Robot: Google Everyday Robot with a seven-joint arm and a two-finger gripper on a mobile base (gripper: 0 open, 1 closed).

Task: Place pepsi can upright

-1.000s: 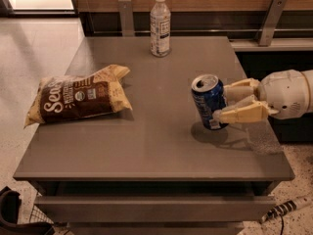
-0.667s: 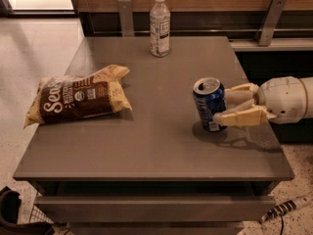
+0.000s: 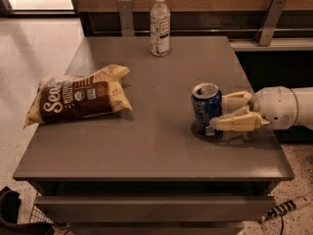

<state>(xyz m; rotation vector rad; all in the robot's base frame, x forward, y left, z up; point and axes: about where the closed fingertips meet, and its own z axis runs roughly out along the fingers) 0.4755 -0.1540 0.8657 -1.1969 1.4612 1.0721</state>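
The pepsi can point(image 3: 205, 107), dark blue with a silver top, stands upright on the grey table point(image 3: 161, 146) near its right edge. My gripper point(image 3: 219, 113) reaches in from the right, with its wrist over the table edge. Its two beige fingers point(image 3: 237, 123) sit on either side of the can, one in front and one behind, and are shut on its right half. The can's base rests on the table top.
A brown snack bag point(image 3: 78, 98) lies on the left part of the table. A clear plastic bottle point(image 3: 160, 25) stands upright at the table's back edge. A railing with metal posts point(image 3: 270, 14) runs behind the table. A drawer front is below.
The gripper and the can have come down a little; the can now sits lower, with its base on the table top. The bag and bottle have not moved.
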